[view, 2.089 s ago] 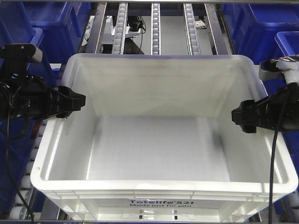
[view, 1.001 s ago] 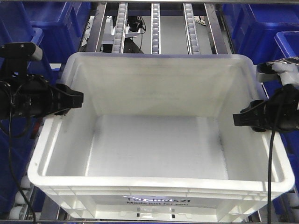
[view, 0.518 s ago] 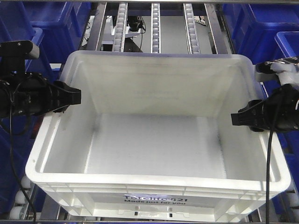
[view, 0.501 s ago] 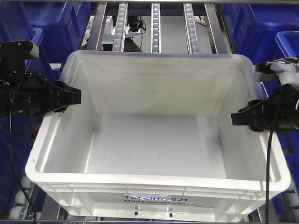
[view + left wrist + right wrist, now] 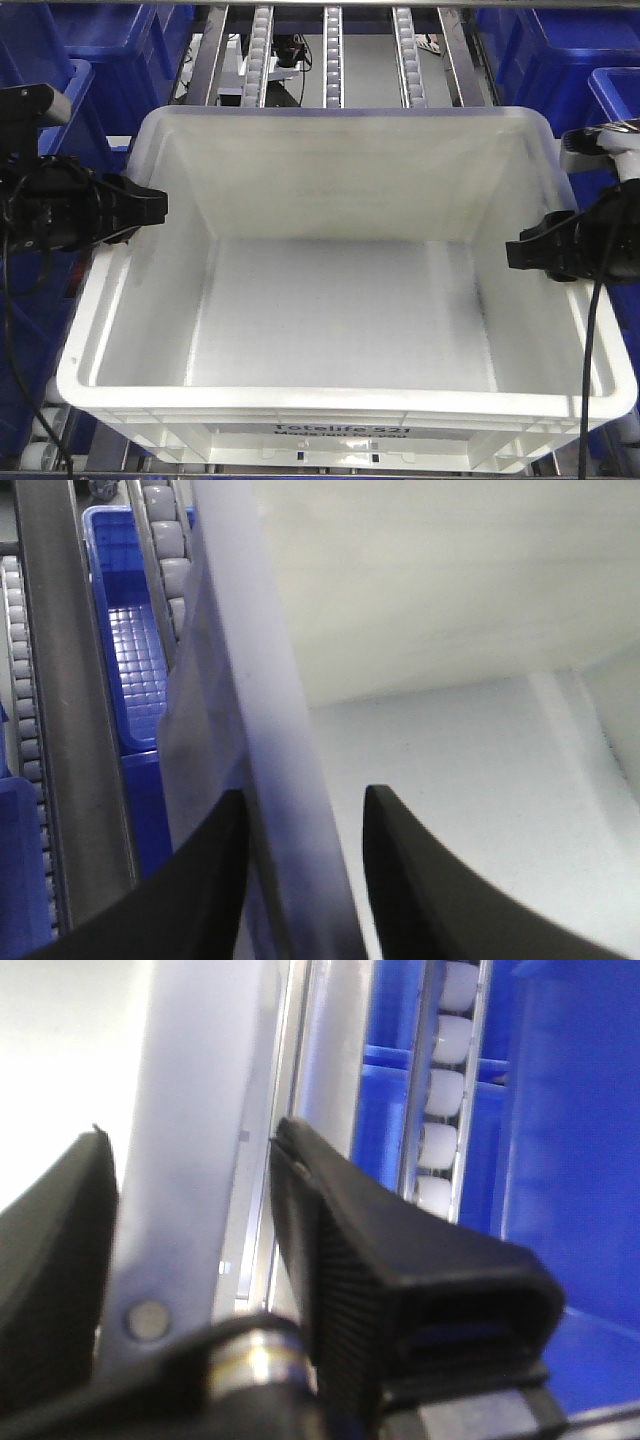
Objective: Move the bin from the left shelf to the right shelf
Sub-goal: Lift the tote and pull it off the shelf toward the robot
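Note:
A large white empty bin (image 5: 340, 400) fills the middle of the front view, with its front label at the bottom edge. My left gripper (image 5: 150, 208) is shut on the bin's left wall. In the left wrist view its two black fingers (image 5: 300, 810) straddle that wall (image 5: 270, 680), one outside and one inside. My right gripper (image 5: 520, 255) is shut on the bin's right wall. In the right wrist view its fingers (image 5: 190, 1160) stand on either side of the rim (image 5: 195, 1080).
Blue bins stand close on the left (image 5: 110, 50) and on the right (image 5: 560, 60). Roller rails (image 5: 333, 60) of the shelf run away behind the white bin. Another blue bin (image 5: 125, 670) and rollers (image 5: 445, 1090) lie just outside the white bin's walls.
The white bin has stayed in about the same place, held by both grippers. The right gripper stayed in place with it.

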Controlling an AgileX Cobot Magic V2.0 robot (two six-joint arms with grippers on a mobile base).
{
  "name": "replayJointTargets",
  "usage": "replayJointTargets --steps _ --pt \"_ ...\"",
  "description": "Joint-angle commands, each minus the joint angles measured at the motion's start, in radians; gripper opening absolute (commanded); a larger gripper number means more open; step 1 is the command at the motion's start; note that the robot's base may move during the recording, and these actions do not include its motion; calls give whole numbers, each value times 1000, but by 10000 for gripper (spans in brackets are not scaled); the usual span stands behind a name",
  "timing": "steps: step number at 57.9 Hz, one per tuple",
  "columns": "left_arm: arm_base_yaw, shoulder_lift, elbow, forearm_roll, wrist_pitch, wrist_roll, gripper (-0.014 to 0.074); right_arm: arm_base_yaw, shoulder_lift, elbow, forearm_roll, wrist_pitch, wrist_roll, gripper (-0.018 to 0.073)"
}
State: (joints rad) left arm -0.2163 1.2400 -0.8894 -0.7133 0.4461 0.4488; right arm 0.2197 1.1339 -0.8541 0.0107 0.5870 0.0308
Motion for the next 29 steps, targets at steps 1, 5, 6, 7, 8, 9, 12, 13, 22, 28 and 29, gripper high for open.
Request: replayJointTargets --steps 1,5,6,7,8,9,12,13,22,28,29 --pt "-14 -73 -42 -62 -20 19 -4 -1 -42 -44 14 -123 7 -8" --pt "-14 -87 -42 -65 -19 17 -4 -1 -55 -44 31 -123 6 -8" --pt "-14 -90 -42 -68 -18 17 -4 -1 -59 -44 33 -123 6 -8" --pt "-14 -95 -42 -74 -15 17 -4 -1 -62 -44 35 -123 5 -8" --pt "-14 -97 -42 -79 -14 17 -4 -1 -67 -44 37 -122 5 -8" --pt "-14 -99 -42 -83 -12 17 -4 -1 -70 -44 42 -122 5 -8" --pt "-14 -107 -42 -99 -8 20 -3 -1 -79 -44 52 -122 4 -8" --pt "-14 -109 -42 -102 -8 21 -3 -1 -81 -44 54 -122 4 -8" --pt "-14 -124 -42 -104 11 20 -4 -1 -103 -44 78 -101 2 -8" --pt "-14 -132 -42 -106 35 20 -4 -1 -120 -44 111 -82 -22 -8" --pt "-14 -132 -42 -106 37 20 -4 -1 -122 -44 118 -79 -31 -8"
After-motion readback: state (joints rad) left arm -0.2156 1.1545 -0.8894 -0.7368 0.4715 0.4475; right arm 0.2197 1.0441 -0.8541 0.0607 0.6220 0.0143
